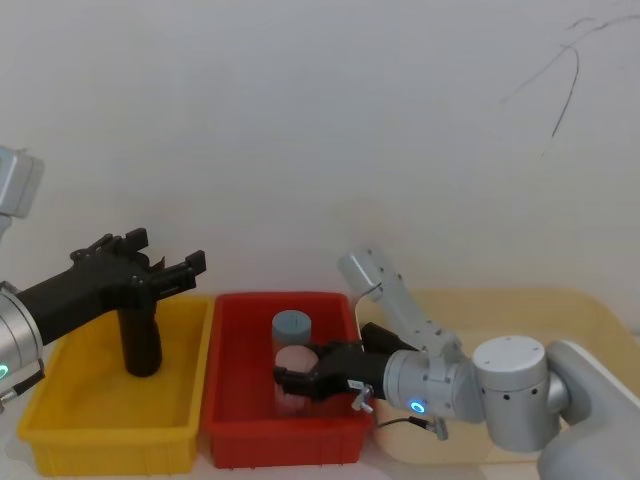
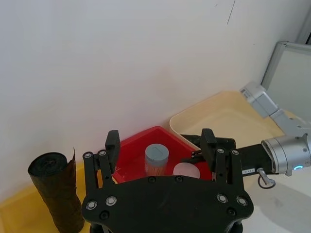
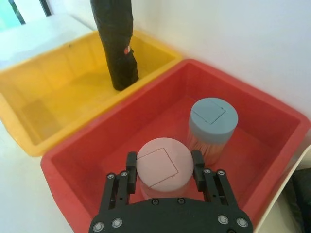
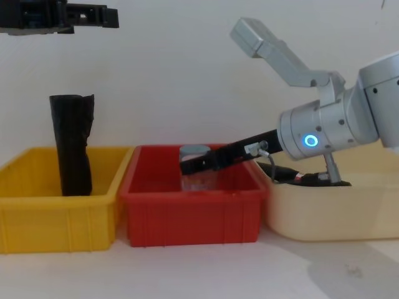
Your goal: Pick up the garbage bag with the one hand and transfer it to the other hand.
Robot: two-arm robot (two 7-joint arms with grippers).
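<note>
Right gripper (image 3: 164, 170) straddles pink jar (image 3: 163, 167); left gripper (image 1: 172, 266) open above garbage bag (image 1: 141, 342).

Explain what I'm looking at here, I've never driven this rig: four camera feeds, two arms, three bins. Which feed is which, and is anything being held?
It is a two-armed robot with a two-finger gripper on each arm. One feed looks down from its head, one looks across from its chest, and one sits on each wrist.

Three bins stand in a row: a yellow bin, a red bin and a cream tray. The garbage bag, a black roll, stands upright in the yellow bin, not held.

The left gripper hangs open above that roll. The right gripper reaches into the red bin, its fingers either side of a pink-lidded jar, though I cannot tell if they grip. A blue-lidded jar stands behind it.
</note>
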